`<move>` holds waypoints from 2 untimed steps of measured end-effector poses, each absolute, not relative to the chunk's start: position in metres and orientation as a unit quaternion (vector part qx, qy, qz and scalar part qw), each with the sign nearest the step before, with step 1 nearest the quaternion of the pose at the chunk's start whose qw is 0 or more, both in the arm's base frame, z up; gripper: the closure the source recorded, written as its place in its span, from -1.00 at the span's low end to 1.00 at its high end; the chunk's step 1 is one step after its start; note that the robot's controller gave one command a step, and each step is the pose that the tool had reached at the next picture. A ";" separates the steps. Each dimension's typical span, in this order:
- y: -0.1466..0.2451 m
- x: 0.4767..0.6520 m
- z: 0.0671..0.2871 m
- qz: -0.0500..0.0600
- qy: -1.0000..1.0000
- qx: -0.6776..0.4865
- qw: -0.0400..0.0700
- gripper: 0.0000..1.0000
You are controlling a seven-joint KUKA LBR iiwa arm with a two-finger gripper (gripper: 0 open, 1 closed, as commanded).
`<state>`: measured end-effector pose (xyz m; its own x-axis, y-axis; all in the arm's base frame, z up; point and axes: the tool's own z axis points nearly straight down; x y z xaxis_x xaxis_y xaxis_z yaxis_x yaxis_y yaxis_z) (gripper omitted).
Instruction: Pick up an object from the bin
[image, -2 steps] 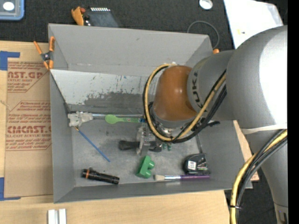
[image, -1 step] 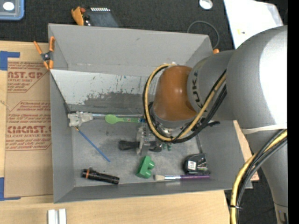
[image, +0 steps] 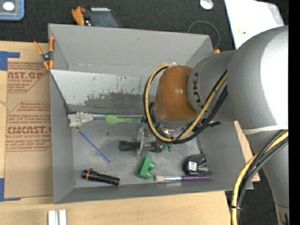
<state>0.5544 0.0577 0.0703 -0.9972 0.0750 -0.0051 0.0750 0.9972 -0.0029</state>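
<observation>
The arm (image: 262, 78) reaches into the bin (image: 117, 46) from the right, its orange cover (image: 171, 95) ringed by looped cables (image: 149, 97). Below the cover the pincer (image: 149, 144) is down near the middle of the bin floor. Whether it is spread or pressed together cannot be told, as the wrist hides much of it.

A short black piece (image: 127, 146) lies flat just left of the pincer, its right end at the pincer's tip. I cannot tell whether they touch. A green block (image: 146, 168) sits just in front of the pincer, apart from it.

Further off, a green spoon (image: 114, 120) lies along the foot of the back wall, with a white lump (image: 78, 120) at its left. A thin blue stick (image: 93, 146) slants across the left floor. A black torch (image: 101, 177) lies near the front left. A tape measure (image: 196, 165) and a purple paintbrush (image: 185, 177) lie at the front right.
</observation>
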 end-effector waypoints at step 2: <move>0.058 0.554 0.070 -0.002 0.999 0.037 0.002 1.00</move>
<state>0.5544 0.0578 0.0703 -0.9972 0.0747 -0.0051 0.0747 0.9972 -0.0031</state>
